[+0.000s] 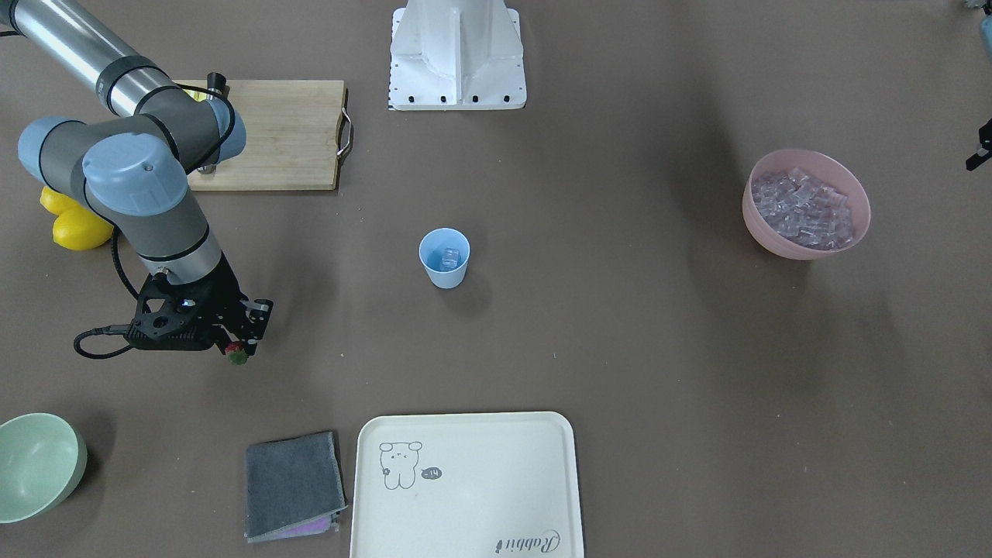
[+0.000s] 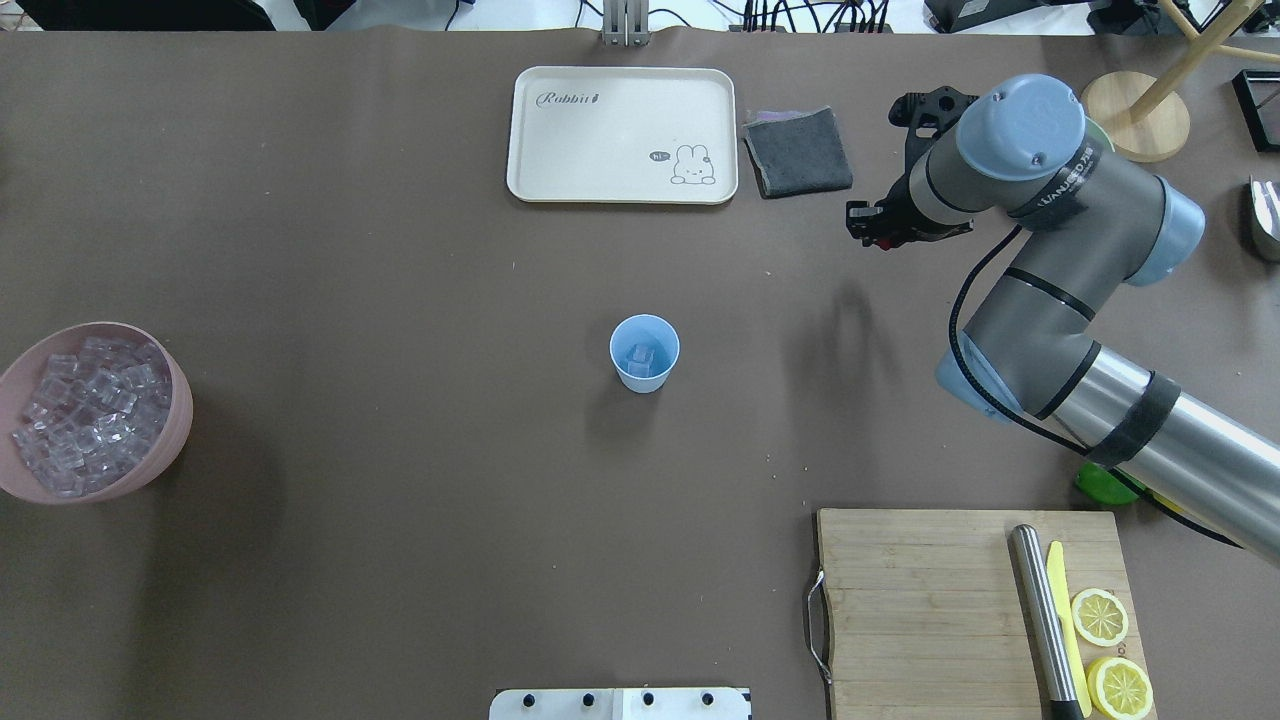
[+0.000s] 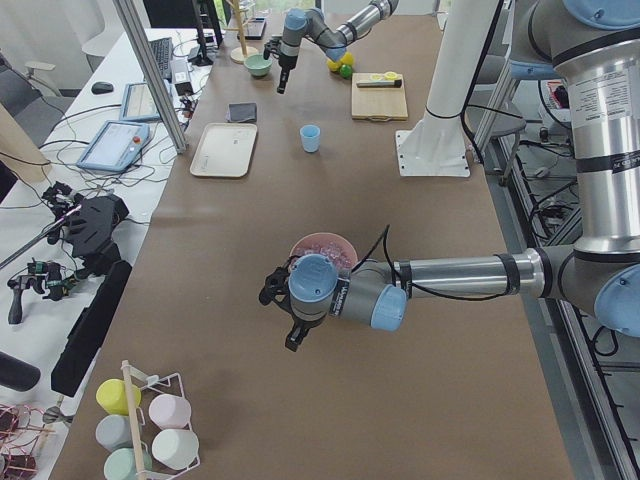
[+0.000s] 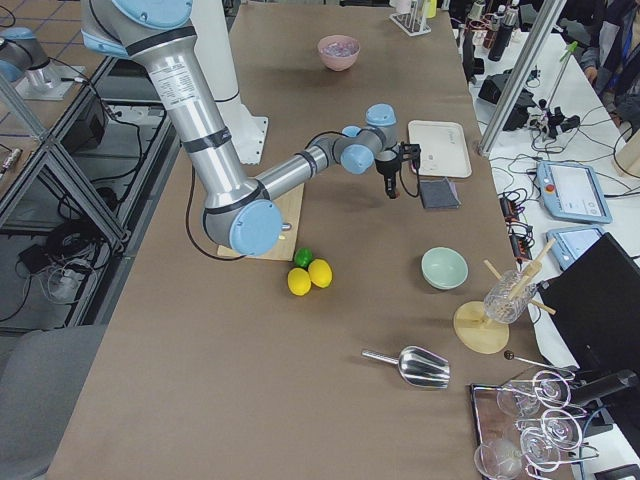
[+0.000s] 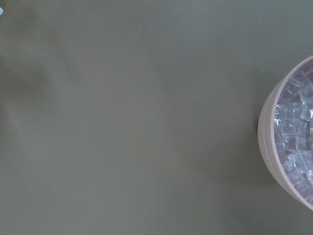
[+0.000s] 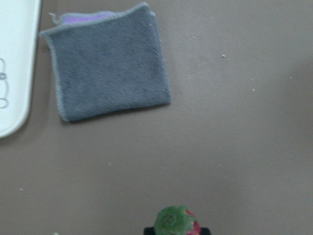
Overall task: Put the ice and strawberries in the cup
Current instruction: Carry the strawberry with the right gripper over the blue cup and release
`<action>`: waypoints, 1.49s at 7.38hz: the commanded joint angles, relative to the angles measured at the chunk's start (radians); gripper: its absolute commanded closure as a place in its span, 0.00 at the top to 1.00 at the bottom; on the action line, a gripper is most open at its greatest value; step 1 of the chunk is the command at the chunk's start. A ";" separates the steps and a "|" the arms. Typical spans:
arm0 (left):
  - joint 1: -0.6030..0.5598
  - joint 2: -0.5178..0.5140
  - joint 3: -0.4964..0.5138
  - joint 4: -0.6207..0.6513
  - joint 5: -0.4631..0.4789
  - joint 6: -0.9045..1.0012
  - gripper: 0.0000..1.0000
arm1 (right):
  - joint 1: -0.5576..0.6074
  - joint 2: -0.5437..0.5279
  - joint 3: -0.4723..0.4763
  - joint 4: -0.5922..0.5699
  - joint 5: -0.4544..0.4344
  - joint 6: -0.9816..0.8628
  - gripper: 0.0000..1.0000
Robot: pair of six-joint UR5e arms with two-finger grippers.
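– Strawberry (image 6: 175, 221) sits closest of all, at the bottom edge of the right wrist view, its green cap turned up towards the lens. What has it?

– Right gripper (image 1: 235, 347) is clamped on it, a finger on each side (the fingers barely show in the wrist view). The berry hangs at the fingertips, raised off the table (image 1: 620, 349).

– Where is that against the cup (image 1: 444, 258)?

– Well apart. The cup stands upright mid-table. The berry is off to the robot's right and further from its base, near the grey cloth (image 6: 110, 81), which lies just beside the tray (image 1: 496, 449).

– Anything in the cup?

– Ice (image 2: 641, 356), a cube or so at the bottom (I cannot count them). Far more ice fills the pink bowl (image 1: 775, 242), out on the robot's left.

– And the left gripper (image 3: 293, 338)?

– It hovers past that bowl, towards the table's end. Only the left side view shows it properly, so I cannot tell whether it is spread or closed. Its wrist camera sees brown table surface, with the bowl cut off at the right edge.

– Other things?

– Green bowl (image 1: 39, 465), further to the robot's right than the cloth. Two lemons (image 1: 77, 225) and a lime (image 4: 303, 257) lie beside the board (image 1: 287, 132), which carries lemon halves (image 2: 1100, 616) and a knife (image 2: 1040, 610).
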 commanded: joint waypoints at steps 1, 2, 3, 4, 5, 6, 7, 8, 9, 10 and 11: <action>0.003 -0.004 0.005 -0.001 0.000 -0.001 1.00 | -0.051 0.036 0.118 -0.017 0.001 0.004 0.00; 0.006 -0.006 0.004 -0.001 0.000 -0.001 1.00 | -0.103 0.073 0.133 -0.033 -0.005 0.075 0.00; 0.006 -0.007 0.002 -0.001 0.000 -0.001 1.00 | -0.155 0.126 0.124 -0.050 -0.031 0.146 0.00; 0.006 -0.007 0.002 -0.001 0.000 -0.001 1.00 | -0.208 0.168 0.123 -0.097 -0.102 0.168 0.00; 0.006 -0.007 0.000 -0.002 0.000 -0.001 1.00 | -0.267 0.211 0.117 -0.152 -0.165 0.211 0.00; 0.006 -0.007 0.002 -0.001 0.000 -0.001 1.00 | -0.295 0.229 0.117 -0.165 -0.183 0.243 0.00; 0.006 -0.007 0.002 -0.001 0.000 -0.001 1.00 | -0.327 0.229 0.117 -0.165 -0.209 0.260 0.00; 0.007 -0.007 0.000 -0.002 0.000 0.001 1.00 | -0.361 0.229 0.117 -0.165 -0.256 0.262 0.00; 0.006 -0.006 0.000 -0.002 0.000 -0.001 1.00 | -0.364 0.228 0.116 -0.165 -0.258 0.262 0.00; 0.006 -0.003 0.000 -0.002 0.000 0.001 1.00 | -0.365 0.226 0.117 -0.163 -0.258 0.286 0.28; 0.006 -0.001 0.000 -0.002 -0.002 0.002 1.00 | -0.366 0.226 0.119 -0.162 -0.260 0.288 0.74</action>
